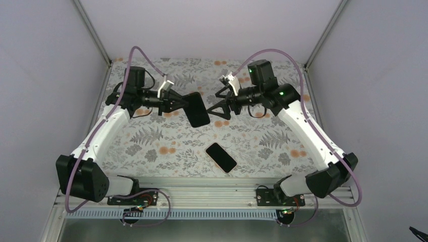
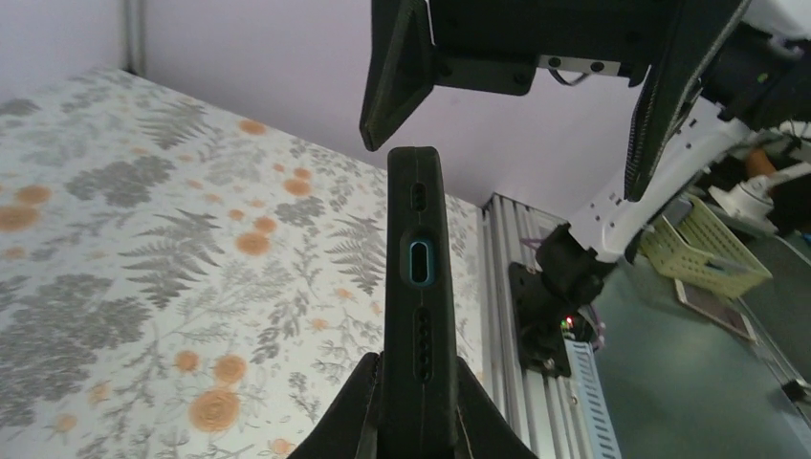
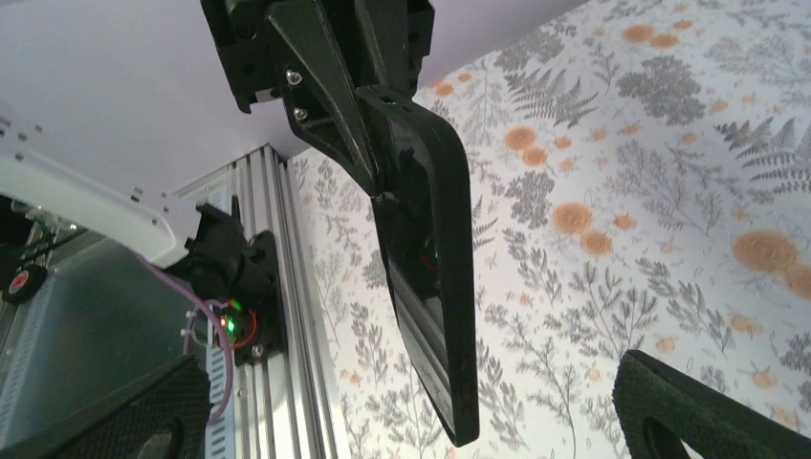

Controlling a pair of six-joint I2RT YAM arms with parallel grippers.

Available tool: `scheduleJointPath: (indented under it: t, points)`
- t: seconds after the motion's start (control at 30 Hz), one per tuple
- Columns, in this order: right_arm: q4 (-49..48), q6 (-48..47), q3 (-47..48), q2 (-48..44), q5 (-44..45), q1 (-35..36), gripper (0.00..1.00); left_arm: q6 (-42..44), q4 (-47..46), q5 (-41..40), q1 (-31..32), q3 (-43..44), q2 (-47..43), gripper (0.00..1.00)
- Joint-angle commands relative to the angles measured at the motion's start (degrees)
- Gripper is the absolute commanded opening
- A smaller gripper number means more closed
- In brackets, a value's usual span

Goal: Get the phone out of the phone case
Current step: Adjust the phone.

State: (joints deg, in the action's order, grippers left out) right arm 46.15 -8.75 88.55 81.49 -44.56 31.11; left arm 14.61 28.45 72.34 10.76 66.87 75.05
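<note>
My left gripper (image 1: 182,105) is shut on a black phone case (image 1: 197,109) and holds it above the table's middle. In the left wrist view the case (image 2: 419,287) stands edge-on between my fingers (image 2: 354,411), its port cutouts facing the camera. My right gripper (image 1: 216,108) is open just right of the case. In the right wrist view the case (image 3: 430,239) hangs between my wide-apart fingers (image 3: 698,411) without touching them. A black phone (image 1: 221,157) lies flat on the table, nearer the front and apart from both grippers.
The table has a fern and orange flower cloth (image 1: 151,141). An aluminium rail (image 1: 202,184) runs along the near edge with both arm bases on it. Grey walls stand on the left, right and back.
</note>
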Motion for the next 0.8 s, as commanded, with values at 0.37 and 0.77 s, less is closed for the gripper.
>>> scheduleJointPath:
  t: [0.37, 0.77]
  points:
    - [5.9, -6.0, -11.4, -2.5, 2.8, 1.9, 0.99, 17.9, 16.2, -3.8, 11.9, 8.5, 6.8, 0.02]
    - [4.7, -7.5, -11.9, -3.5, -1.0, 2.3, 0.96, 14.0, 14.1, 2.2, 11.5, 10.0, 9.0, 0.02]
